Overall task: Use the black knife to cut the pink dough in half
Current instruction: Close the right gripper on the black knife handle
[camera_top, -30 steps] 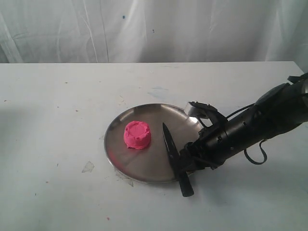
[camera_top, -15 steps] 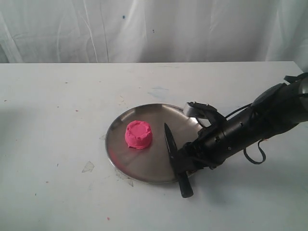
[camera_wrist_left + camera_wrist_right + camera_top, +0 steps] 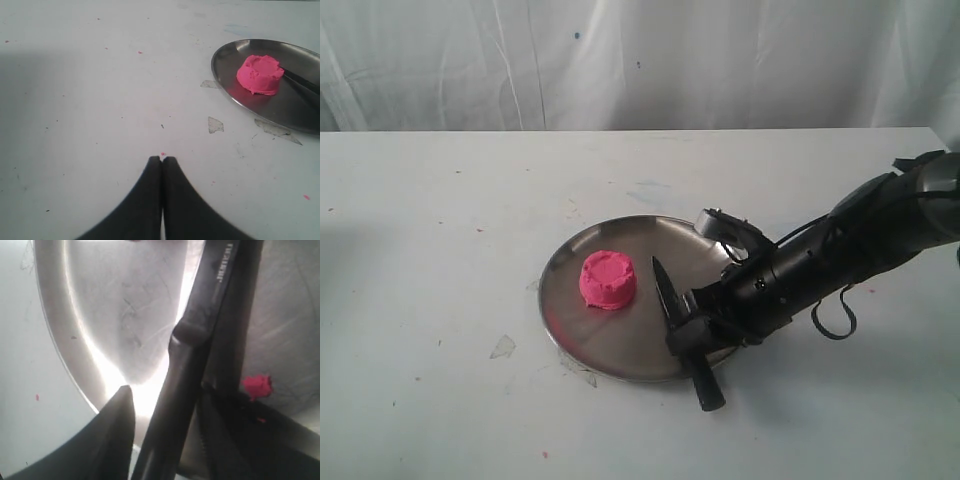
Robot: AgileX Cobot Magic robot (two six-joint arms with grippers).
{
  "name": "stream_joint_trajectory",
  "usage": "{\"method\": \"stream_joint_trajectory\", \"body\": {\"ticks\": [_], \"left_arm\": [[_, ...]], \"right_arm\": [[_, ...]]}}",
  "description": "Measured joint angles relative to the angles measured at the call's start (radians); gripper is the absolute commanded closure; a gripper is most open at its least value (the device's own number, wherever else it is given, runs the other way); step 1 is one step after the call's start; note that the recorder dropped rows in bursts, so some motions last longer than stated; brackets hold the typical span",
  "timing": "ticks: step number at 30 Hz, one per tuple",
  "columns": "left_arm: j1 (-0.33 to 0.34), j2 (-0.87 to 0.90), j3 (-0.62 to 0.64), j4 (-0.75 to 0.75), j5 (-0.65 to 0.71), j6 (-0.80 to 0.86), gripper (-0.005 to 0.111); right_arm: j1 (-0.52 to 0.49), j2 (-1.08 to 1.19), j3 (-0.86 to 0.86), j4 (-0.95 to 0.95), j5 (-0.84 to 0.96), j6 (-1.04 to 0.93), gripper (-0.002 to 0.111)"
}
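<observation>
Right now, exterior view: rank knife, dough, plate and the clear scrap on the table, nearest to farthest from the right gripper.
1. knife: between the right gripper's jaws.
2. plate: directly under that gripper.
3. dough: on the plate, left of the blade.
4. scrap: on the table, beyond the plate's left rim.

Small pale print noted on blade of black knife, just beyond fingertips of right gripper; too blurred to read. No other marking legible.
</observation>
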Motion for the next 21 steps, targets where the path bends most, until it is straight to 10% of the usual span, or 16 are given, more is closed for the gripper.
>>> {"method": "stream_joint_trajectory", "body": {"ticks": [21], "left_arm": [[0.000, 0.000, 0.000, 0.000, 0.000, 0.000, 0.107]], "right_arm": [[0.000, 0.016, -0.034, -0.035, 0.019, 0.026, 0.103]]}}
